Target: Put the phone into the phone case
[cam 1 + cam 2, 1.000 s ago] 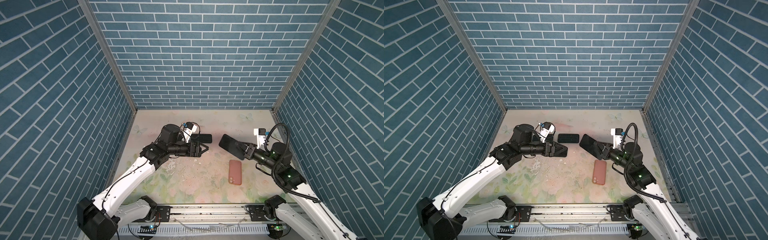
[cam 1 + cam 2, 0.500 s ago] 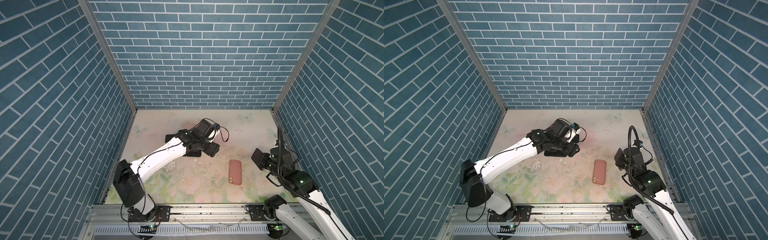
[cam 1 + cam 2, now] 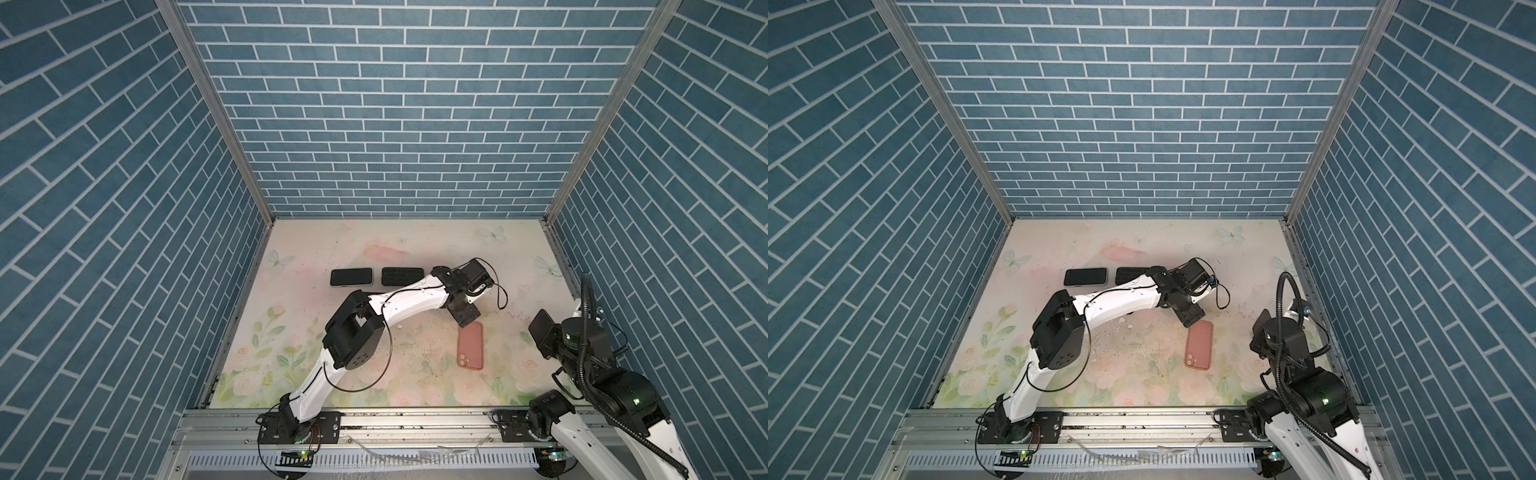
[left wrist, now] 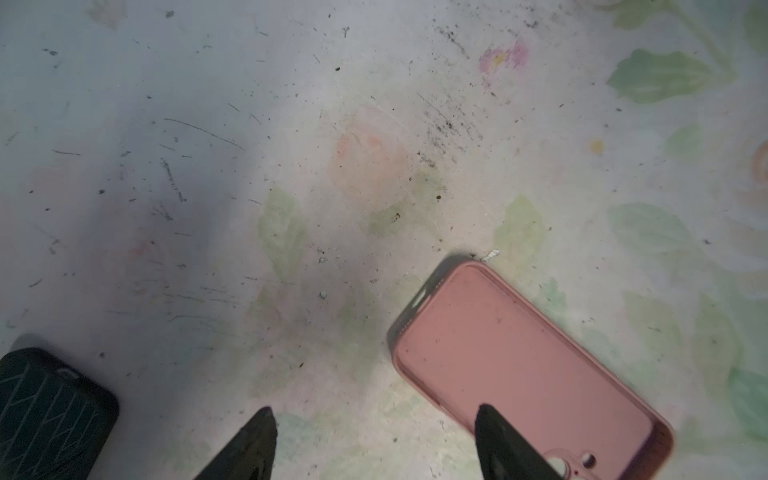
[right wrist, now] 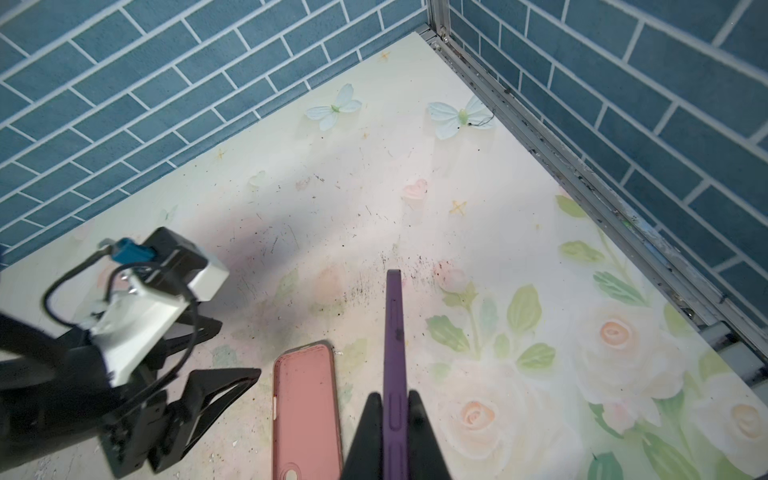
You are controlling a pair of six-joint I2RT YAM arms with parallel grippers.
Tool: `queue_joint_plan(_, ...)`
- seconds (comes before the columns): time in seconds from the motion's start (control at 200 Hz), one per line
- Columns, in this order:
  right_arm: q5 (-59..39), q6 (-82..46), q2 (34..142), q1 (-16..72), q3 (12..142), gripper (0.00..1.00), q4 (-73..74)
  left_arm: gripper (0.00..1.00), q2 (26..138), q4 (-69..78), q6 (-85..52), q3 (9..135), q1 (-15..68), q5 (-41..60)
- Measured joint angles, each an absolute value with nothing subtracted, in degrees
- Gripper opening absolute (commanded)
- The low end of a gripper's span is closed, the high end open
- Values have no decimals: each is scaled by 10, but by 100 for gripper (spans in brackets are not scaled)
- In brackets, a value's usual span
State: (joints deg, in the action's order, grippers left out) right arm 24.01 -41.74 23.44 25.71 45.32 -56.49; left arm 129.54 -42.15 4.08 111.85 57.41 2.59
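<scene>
A pink phone case [image 3: 470,345] [image 3: 1199,345] lies hollow side up on the flowered table, right of centre. My left gripper [image 3: 465,316] [image 4: 375,411] hangs open and empty just over its far end. In the left wrist view one fingertip overlaps the phone case [image 4: 519,357] and the other is over bare table. My right gripper [image 5: 394,394] is shut on the phone [image 5: 393,324], a dark slab with a purple edge held on edge. It is held up near the right wall [image 3: 545,338] [image 3: 1260,336], beside the phone case [image 5: 305,407] and apart from it.
A black phone [image 3: 351,277] and a black patterned case [image 3: 402,276] [image 4: 50,411] lie side by side at the back, left of centre. The left arm [image 3: 411,295] stretches across the middle. Blue brick walls stand on three sides and a metal rail [image 3: 415,424] runs along the front.
The left arm has swung from the left across the middle to the pink case's far end. The right arm has drawn back toward the right wall with the phone.
</scene>
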Motion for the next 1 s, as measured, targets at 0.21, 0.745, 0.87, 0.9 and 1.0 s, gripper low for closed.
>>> queue_joint_plan(0.21, 240, -417, 224, 257, 453, 0, -582, 74, 1366, -417, 38, 1191, 580, 23)
queue_joint_plan(0.745, 243, -415, 222, 257, 453, 0, -583, 65, 1412, -419, 50, 1217, 583, 43)
queue_joint_plan(0.87, 243, -415, 218, 257, 453, 0, -583, 60, 1422, -419, 55, 1226, 582, 46)
queue_joint_plan(0.9, 243, -415, 217, 257, 453, 0, -583, 58, 1423, -419, 56, 1227, 582, 48)
queue_joint_plan(1.0, 244, -415, 216, 257, 453, 0, -583, 46, 1424, -419, 61, 1228, 582, 55)
